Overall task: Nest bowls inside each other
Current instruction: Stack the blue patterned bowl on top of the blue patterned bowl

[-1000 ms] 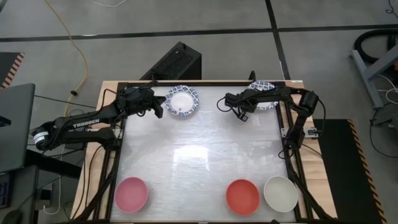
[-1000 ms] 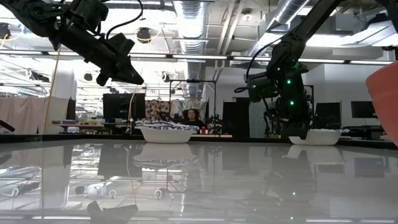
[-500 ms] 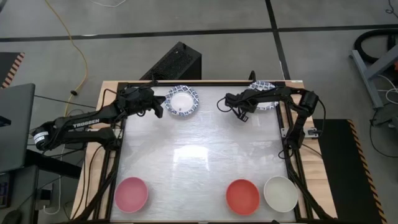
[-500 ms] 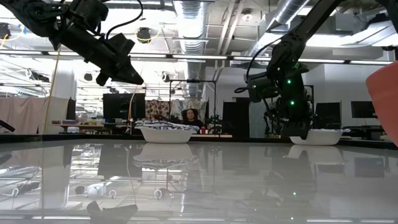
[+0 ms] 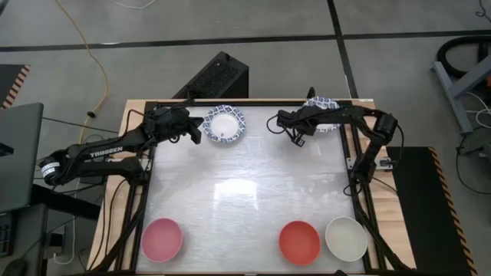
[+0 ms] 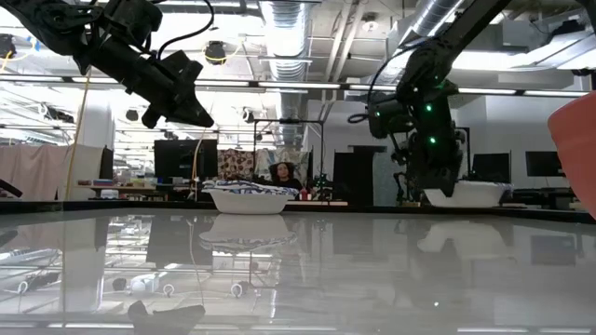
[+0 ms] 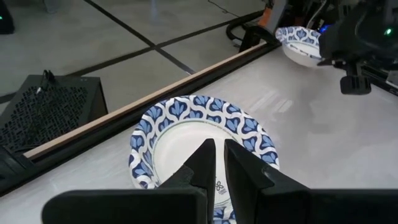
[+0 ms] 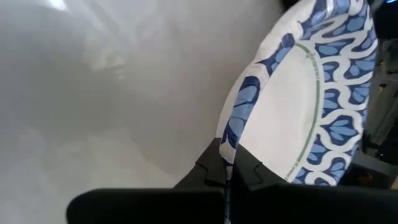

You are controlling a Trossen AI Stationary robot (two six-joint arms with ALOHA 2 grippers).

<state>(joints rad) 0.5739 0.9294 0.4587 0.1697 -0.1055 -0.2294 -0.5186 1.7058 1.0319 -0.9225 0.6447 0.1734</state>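
Nesting is barely underway — no bowl is visibly sitting inside a different-coloured one yet. In the high view the right gripper is working at the upper right of the frame, its fingers pinching the rim of the blue-patterned bowl there; the right wrist view is showing the fingers clamped on the scalloped edge, bowl tipped on its side. In the low view that bowl is looking slightly raised off the desk, so a lift seems to be starting, though I am judging that, not certain.

The left gripper is hanging at the upper left of centre, just beside the second patterned bowl, holding nothing. Its fingers are nearly together with a thin gap, seen in the left wrist view pointing over that bowl. Whether this bowl is 1 or a stack of several — cannot tell from above.

Along the bottom edge of the high view 3 bowls are sitting untouched and apart: the pink bowl at lower left, the red bowl at lower right of centre, and the plain white bowl just beside it.

Left to do, by my read: carrying the held patterned bowl over to the other one, then collecting pink, red and white into a single stack. Most of the task is still ahead.
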